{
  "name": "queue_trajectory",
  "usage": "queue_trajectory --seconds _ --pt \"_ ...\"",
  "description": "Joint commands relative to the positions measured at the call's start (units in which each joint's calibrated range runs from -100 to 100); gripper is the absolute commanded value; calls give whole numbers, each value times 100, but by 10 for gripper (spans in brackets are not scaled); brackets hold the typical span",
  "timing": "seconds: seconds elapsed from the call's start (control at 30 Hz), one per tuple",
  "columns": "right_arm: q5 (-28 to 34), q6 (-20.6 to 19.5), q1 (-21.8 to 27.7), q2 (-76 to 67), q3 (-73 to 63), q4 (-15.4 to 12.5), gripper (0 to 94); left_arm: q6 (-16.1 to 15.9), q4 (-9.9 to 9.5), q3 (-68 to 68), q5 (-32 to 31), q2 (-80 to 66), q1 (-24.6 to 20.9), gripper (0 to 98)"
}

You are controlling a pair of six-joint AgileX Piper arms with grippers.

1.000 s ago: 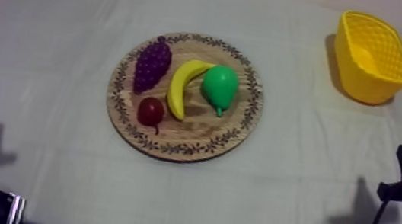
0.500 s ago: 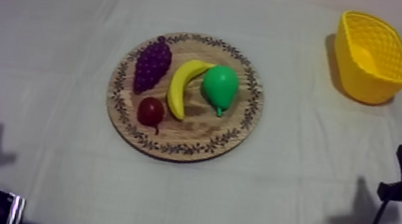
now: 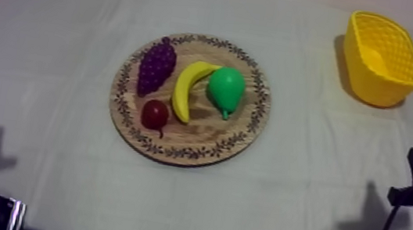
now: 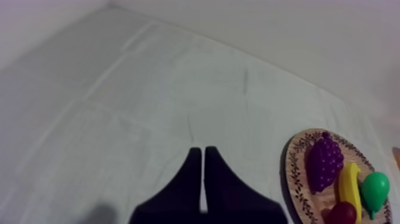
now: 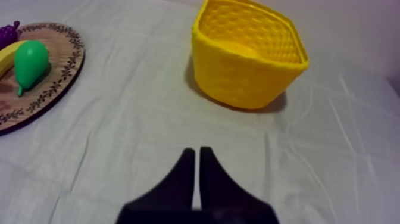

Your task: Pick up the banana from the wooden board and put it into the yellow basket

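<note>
In the left wrist view the left gripper (image 4: 199,150) hangs over bare cloth (image 3: 54,45), its two black fingers pressed together into a narrow wedge with nothing between them. The right gripper (image 5: 194,150) is closed on nothing in the same way, over the cloth on the basket's side. Both arms sit low at the bottom corners of the top frame, which I take as a resting pose with the reach not yet begun. At the centre of the frame lies the wooden board (image 3: 181,152). The banana (image 3: 188,88) rests on it and curves from the middle toward the upper right. The grapes (image 3: 156,65) lie just beside it on the left and the small red fruit (image 3: 154,114) at its lower end. The pear (image 3: 226,88) is on the right and seems to touch the banana's upper tip, though the view is too coarse to be sure. With neighbours this close, the fingers would probably need to straddle the banana's midsection. In the upper right corner stands the yellow basket (image 3: 396,87), mouth up and well apart from the board. It is nearer the right arm, which likely suits that arm for the carry.
</note>
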Motion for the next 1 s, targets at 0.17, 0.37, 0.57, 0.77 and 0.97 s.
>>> queue_trajectory --seconds 0.17,0.37,0.57,0.77,0.97 --pt "-72 160 -190 520 -277 -70 5 1 -3 -1 -1 -5 -1 1" --pt "-28 45 -496 1547 -1282 21 5 0 -3 -1 -1 -5 -1 1" --pt "47 -128 -906 2569 -2378 117 5 1 -3 -1 -1 -5 -1 1" --pt "265 -502 -1418 3625 -3587 369 5 0 -3 -1 -1 -5 -1 1" --pt "648 -961 -1995 4597 -4709 766 5 1 -3 -1 -1 -5 -1 1"
